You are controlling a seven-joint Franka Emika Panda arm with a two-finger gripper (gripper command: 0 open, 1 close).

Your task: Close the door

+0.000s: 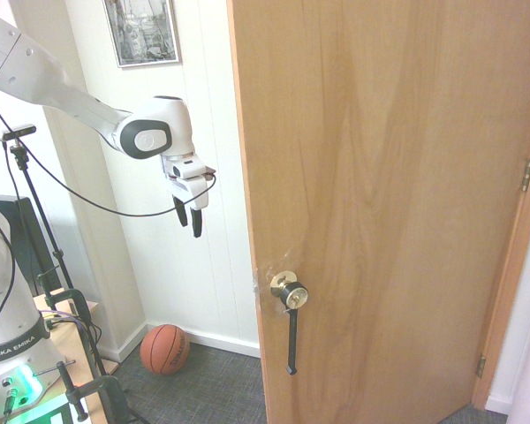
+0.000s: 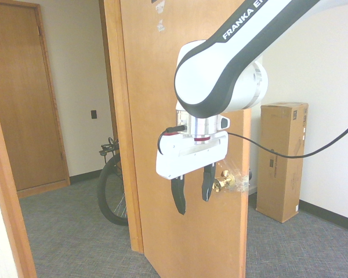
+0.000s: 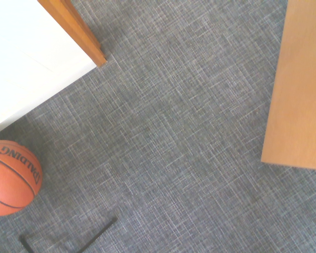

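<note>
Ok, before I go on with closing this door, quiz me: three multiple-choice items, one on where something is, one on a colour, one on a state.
1. Where does the basketball lie?
A. on the carpet by the white wall
B. on a shelf
C. hanging from the knob

2. What colour is the strap hanging from the knob?
A. red
B. black
C. white

3. How do the gripper and the door stand?
A. fingers shut on the knob
B. fingers shut on the door's edge
C. fingers open, clear of the door

Answers:
1 A, the first exterior view shows it on the floor at the baseboard.
2 B, it hangs dark against the light wood.
3 C, the first exterior view shows a gap between the spread fingers and the door's edge.
</note>
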